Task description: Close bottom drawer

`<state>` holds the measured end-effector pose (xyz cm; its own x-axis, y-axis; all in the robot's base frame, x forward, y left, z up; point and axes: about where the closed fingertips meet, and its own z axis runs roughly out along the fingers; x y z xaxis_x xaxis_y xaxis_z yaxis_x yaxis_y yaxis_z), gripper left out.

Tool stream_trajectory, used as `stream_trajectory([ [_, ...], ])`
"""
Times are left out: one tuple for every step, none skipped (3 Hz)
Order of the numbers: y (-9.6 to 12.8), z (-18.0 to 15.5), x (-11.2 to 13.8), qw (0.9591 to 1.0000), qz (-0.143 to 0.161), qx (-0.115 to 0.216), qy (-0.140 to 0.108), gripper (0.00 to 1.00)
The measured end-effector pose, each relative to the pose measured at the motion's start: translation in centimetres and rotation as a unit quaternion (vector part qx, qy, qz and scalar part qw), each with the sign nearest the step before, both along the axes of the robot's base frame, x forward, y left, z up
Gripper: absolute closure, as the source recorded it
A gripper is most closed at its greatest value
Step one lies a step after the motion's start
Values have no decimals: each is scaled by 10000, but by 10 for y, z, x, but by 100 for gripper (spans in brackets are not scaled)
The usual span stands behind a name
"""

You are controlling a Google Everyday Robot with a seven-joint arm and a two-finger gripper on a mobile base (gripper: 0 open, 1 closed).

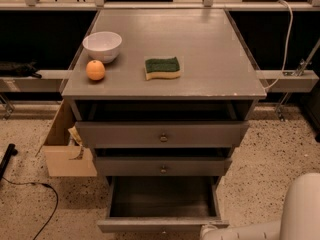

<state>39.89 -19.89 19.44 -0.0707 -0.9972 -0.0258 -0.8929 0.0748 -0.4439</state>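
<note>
View: camera view, the only one, looking down on the front of the grey metal counter (210,44).
Bottom drawer: grey, slim-fronted drawer with a dark box (162,199), below the counter's front edge. It is pulled far out, well past the two grey drawers above (162,134). It needs pushing back in.
Gripper: pale tip of the white arm (207,231), at the right end of the drawer front, below the counter's front right corner. Judged to be placed there to press the front inward.
Grip state: mostly cut off at the lower border, so wide or narrow cannot be told. Contact with the front is also unclear.
Counter top: white ceramic bowl (102,46) and round orange fruit (95,70) by the left edge, green-and-yellow sponge (162,67) mid-counter. None of them is in the drawer's path.
Hidden: the drawer's knob is hard to make out at the border.
</note>
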Motion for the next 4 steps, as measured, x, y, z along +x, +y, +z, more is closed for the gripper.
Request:
stream_trajectory([
  [1, -7, 4, 10000, -10, 50, 32, 100],
  [4, -16, 9, 9999, -19, 100, 81, 100],
  [17, -40, 14, 9997, 40, 177, 145, 100],
  [17, -42, 14, 9997, 41, 182, 149, 97],
])
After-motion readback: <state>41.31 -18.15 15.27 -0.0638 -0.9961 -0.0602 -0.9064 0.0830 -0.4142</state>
